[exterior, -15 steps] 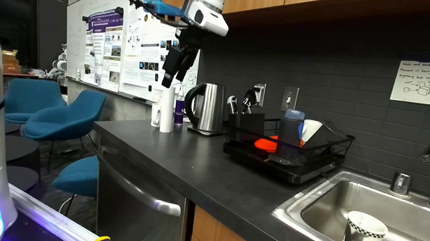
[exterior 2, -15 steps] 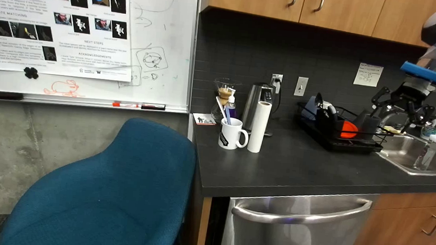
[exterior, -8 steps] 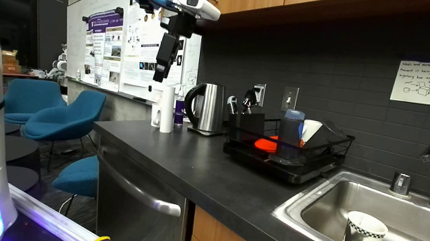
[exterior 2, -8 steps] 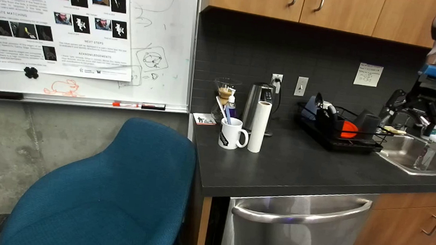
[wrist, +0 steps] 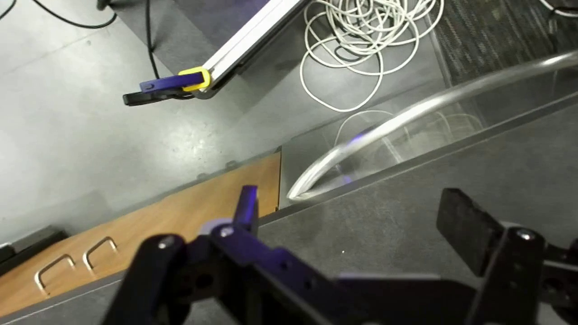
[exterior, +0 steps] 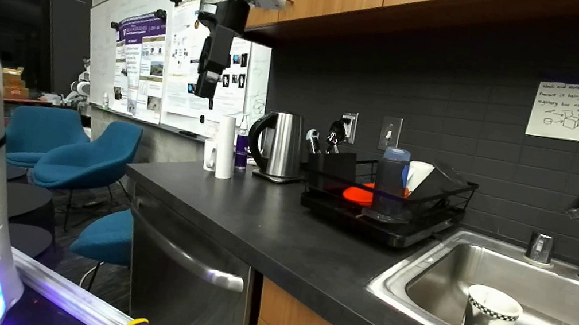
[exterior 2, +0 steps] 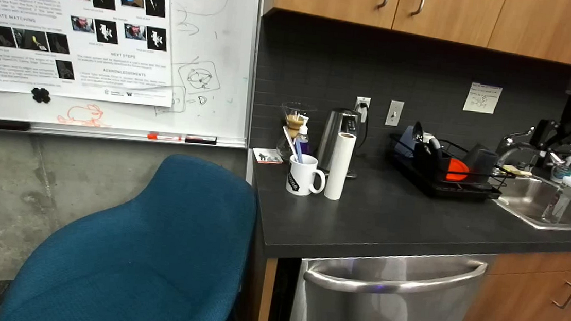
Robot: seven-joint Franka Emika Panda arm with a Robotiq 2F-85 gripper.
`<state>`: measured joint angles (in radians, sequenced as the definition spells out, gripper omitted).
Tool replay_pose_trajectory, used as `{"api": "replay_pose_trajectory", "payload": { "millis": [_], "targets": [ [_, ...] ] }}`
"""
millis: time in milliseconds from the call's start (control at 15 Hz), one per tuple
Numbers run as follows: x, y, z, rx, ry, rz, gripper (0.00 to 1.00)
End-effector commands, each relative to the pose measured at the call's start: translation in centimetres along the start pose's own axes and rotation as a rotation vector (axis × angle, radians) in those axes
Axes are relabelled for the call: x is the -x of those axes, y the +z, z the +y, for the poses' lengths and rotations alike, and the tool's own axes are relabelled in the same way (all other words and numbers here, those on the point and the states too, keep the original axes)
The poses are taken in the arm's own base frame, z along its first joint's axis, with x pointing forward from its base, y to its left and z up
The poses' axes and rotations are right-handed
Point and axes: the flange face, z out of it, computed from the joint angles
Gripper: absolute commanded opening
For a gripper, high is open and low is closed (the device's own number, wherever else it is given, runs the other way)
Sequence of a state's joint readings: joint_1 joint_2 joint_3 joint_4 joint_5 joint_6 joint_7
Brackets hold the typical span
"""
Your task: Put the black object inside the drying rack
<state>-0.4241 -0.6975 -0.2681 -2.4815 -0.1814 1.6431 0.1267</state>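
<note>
The hand [wrist: 350, 208] hangs spread wide, higher than the desk [exterior: 257, 221]; the black wire dish rack [exterior: 396, 239] stands beside the sink [exterior: 389, 286].

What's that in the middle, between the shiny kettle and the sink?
The black drying rack stands between the kettle and the sink, with something orange inside it. Both exterior views show it there.

Steel kettle [exterior: 286, 147] on dark counter [exterior: 261, 228]; cup [exterior: 490, 319] (white, checker-banded) in sink [exterior: 563, 302]
</note>
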Motion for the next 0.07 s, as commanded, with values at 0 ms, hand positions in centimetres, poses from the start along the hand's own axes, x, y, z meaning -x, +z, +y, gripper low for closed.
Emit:
{"api": "replay_pose_trajectory", "payload": {
  "millis": [0],
  "targets": [
    [0.70,-0.09,0.26,0.017,-0.036,0.006,1.00]
  ]
}}
